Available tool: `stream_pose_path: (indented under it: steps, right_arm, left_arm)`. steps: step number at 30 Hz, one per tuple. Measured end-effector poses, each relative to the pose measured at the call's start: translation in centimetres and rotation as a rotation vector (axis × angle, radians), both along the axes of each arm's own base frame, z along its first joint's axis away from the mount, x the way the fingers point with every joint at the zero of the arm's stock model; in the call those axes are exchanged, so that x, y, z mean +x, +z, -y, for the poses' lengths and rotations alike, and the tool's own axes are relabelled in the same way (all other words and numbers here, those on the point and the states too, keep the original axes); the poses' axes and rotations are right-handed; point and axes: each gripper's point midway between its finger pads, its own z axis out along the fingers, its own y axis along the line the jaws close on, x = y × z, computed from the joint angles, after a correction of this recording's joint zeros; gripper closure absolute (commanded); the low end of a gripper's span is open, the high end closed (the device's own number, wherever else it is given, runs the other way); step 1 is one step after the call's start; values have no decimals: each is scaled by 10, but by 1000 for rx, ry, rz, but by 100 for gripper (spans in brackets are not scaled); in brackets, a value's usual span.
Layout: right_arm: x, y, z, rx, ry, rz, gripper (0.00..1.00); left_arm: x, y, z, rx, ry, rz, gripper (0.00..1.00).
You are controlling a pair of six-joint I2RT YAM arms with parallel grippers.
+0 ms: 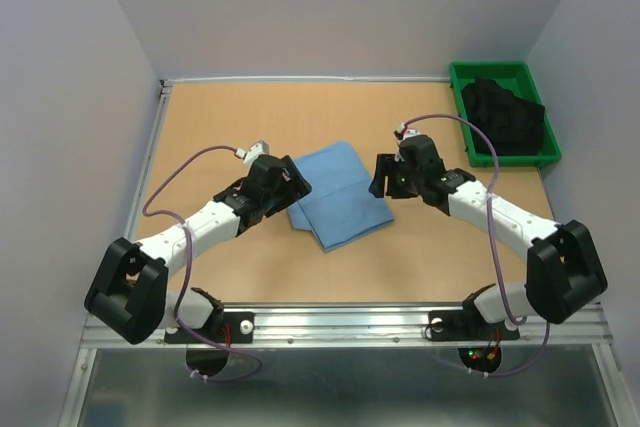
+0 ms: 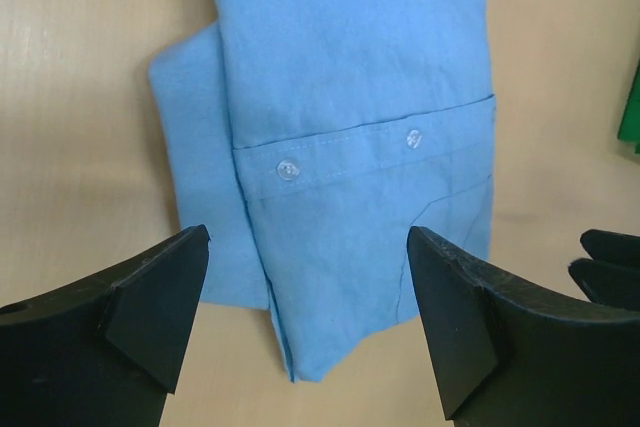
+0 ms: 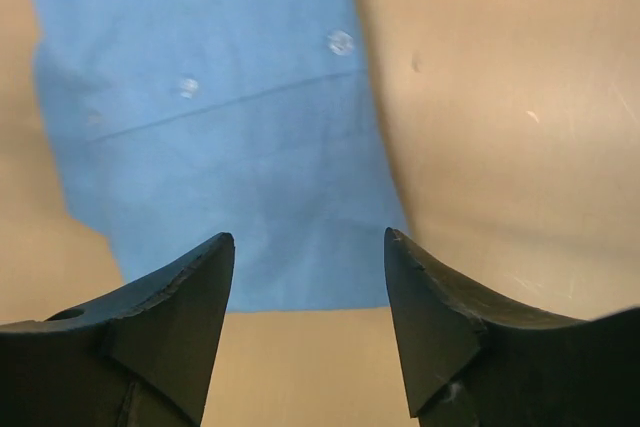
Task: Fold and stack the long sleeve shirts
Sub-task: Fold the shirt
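Light blue long sleeve shirt point(image 1: 338, 195) is lying folded into a small rectangle mid-table point(image 1: 230, 117), tilted a little. A cuff with two white buttons point(image 2: 288, 169) is showing on top.

Left gripper point(image 1: 293, 187) is hovering just beside the shirt's left edge, fingers spread wide and holding nothing. Right gripper point(image 1: 384, 179) is sitting just off the right edge, likewise parted and empty.

Green bin point(image 1: 490, 68) is sitting at the far right corner with dark clothing point(image 1: 505, 117) heaped inside.
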Motion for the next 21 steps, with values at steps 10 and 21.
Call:
stream_pose_path:
  steps: [10, 21]
  right_arm:
    - [-13, -68, 17, -130, -28, -208, 63]
    - [-37, -103, -2, -93, 48, -322, 66]
  left_arm:
    - [5, -53, -4, 161, -49, -113, 30]
    - [53, -74, -3, 269, -123, -130, 40]
